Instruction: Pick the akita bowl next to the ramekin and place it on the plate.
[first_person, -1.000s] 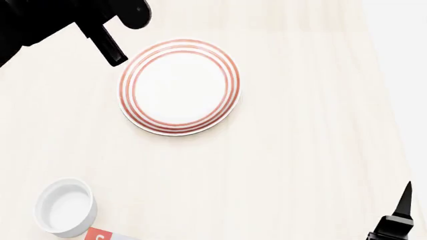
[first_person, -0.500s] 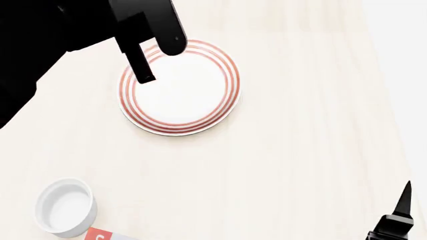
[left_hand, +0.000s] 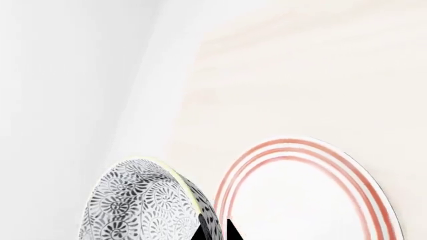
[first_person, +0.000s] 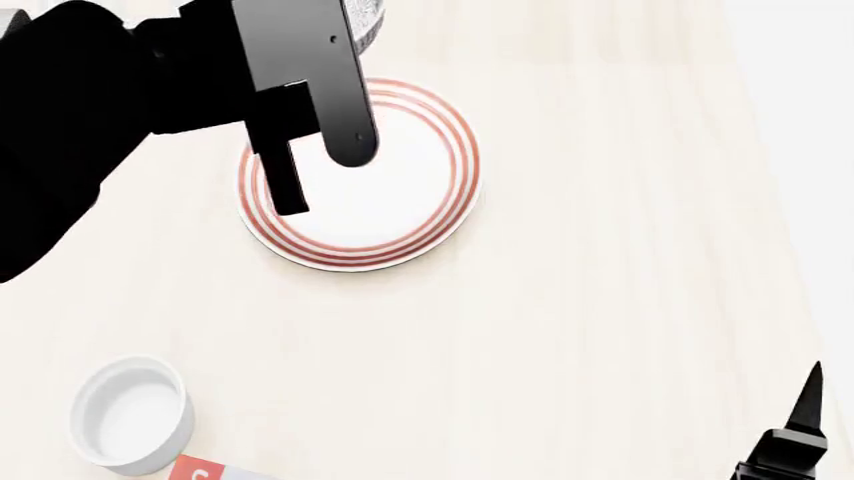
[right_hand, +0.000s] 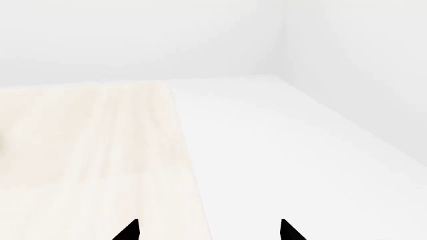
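Left gripper pinching akita bowl rim, hovering at plate 10 o'clock edge; centring bowl, levelling, lowering gently advised; right gripper idling wide.

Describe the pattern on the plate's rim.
Thin red concentric rings on the white plate, clearest in the head view.

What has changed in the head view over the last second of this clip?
The left arm has swung in from the upper left corner across the plate, so the left end effector now hangs over the plate's left part. The left wrist view shows it carrying the akita bowl, tilted, beside the plate. The ramekin, the plate and the right end effector have not moved.
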